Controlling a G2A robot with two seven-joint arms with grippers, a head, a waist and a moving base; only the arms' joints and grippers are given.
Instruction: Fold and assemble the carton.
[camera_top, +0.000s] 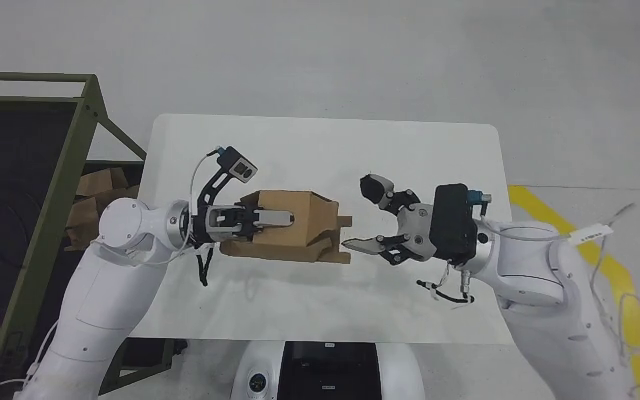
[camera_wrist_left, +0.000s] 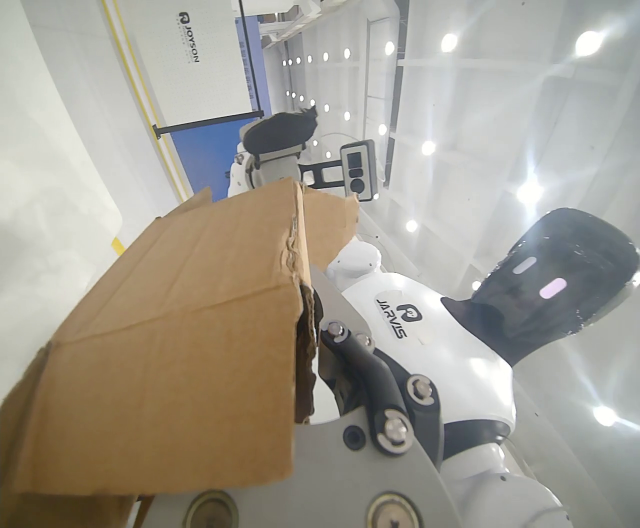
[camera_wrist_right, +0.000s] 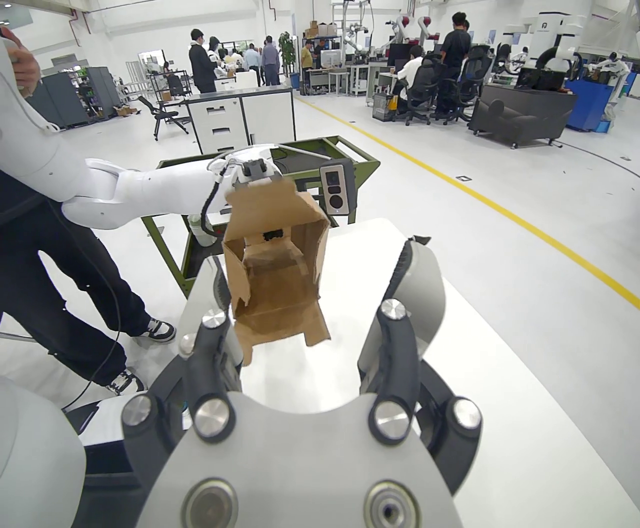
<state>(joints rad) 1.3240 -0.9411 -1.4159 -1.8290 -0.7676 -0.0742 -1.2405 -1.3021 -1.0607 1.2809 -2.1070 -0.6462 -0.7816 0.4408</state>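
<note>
While my right end effector (camera_wrist_right: 315, 255) stands wide, fingers spread and nothing between them, it looks straight into the open mouth of the carton (camera_top: 295, 232). From the top view it sits at 3 o'clock of the carton, near it but apart.

My left end effector (camera_top: 275, 217) is clamped on a wall of the carton at the 9 o'clock end. It seems to be holding the carton clear of the counter (camera_top: 420, 150), though I cannot be sure of the gap. At the 3 o'clock end the flaps are unfolded. One loose flap (camera_top: 338, 256) sticks out toward 4 o'clock, and the right wrist view shows another hanging below the mouth.

I judge the step in hand to be folding those end flaps shut. To do it well I would keep the left grip firm as the anvil. I would then narrow the right fingers and come in toward 9 o'clock along the carton's long axis, so the push goes into the left grip and not across it. Pressing near a flap's crease, not its free edge, should fold it cleanly.

The left wrist view shows a corner edge (camera_wrist_left: 295, 240) that is crumpled and frayed. Because of that I would use light force and watch for the wall buckling or slipping.
</note>
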